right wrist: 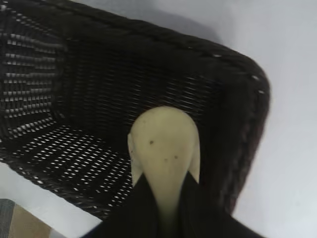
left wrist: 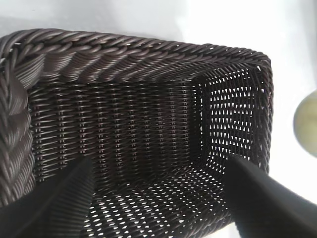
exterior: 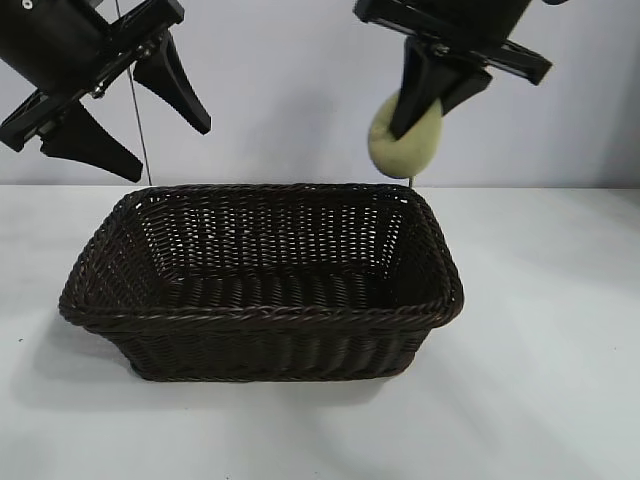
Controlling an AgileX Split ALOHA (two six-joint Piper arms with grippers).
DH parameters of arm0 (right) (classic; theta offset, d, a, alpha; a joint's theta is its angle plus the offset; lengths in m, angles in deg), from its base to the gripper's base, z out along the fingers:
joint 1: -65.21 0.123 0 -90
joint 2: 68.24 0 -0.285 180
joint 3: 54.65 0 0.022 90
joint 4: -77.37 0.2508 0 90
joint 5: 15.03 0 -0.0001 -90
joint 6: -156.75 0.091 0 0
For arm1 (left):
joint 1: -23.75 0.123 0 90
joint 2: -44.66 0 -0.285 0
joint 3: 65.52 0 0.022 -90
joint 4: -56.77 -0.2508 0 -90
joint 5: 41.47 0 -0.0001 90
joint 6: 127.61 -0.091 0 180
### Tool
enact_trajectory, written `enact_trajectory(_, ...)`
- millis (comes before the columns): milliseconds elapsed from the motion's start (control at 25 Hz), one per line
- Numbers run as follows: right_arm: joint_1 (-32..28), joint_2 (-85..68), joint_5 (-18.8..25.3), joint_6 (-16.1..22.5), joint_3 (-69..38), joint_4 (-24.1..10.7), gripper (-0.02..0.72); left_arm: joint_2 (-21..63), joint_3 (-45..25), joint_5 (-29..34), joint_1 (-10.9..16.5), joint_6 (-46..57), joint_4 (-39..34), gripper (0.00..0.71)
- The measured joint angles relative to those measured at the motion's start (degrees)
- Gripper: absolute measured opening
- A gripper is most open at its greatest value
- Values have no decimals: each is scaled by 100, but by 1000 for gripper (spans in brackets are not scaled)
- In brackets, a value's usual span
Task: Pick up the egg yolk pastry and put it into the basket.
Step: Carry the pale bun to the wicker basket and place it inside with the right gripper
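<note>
The right gripper [exterior: 432, 100] angles steeply downward above the basket [exterior: 260, 315]'s back right corner, pinching the egg yolk pastry [exterior: 407, 140]. The left gripper [exterior: 150, 115] hangs spread wide above the basket's left end.

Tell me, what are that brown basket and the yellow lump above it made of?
The basket looks like woven wicker or a plastic imitation: dark brown strands, braided rim, light showing through gaps, slight sheen. The egg yolk pastry, pinched in the right gripper, looks like soft matte dough or foam, pale yellow with a few dark specks; real or imitation, I cannot tell.
</note>
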Motion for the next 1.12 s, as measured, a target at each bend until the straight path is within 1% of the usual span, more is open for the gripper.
enact_trajectory(160, 190, 364, -62, 0, 0, 15, 32, 0, 0, 0, 0, -6, -5, 533)
enact_trajectory(440, 218, 962, -336, 17, 0, 24, 32, 0, 0, 0, 0, -16, -5, 533)
enact_trajectory(520, 218, 1021, -362, 19, 0, 24, 46, 0, 0, 0, 0, -16, -5, 533)
enact_trajectory(560, 218, 1036, -369, 24, 0, 24, 64, 0, 0, 0, 0, -16, -5, 533)
enact_trajectory(640, 218, 1036, -369, 35, 0, 24, 132, 0, 0, 0, 0, -34, -5, 533)
enact_trajectory(840, 218, 1036, -363, 151, 0, 24, 398, 0, 0, 0, 0, -39, -5, 533)
enact_trajectory(880, 218, 1036, -349, 160, 0, 24, 438, 0, 0, 0, 0, -39, -5, 533)
enact_trajectory(960, 180, 1030, -310, 161, 20, 24, 478, 0, 0, 0, 0, -39, -5, 533)
enact_trajectory(1120, -39, 813, -225, 149, 20, 24, 498, 0, 0, 0, 0, -39, -5, 533)
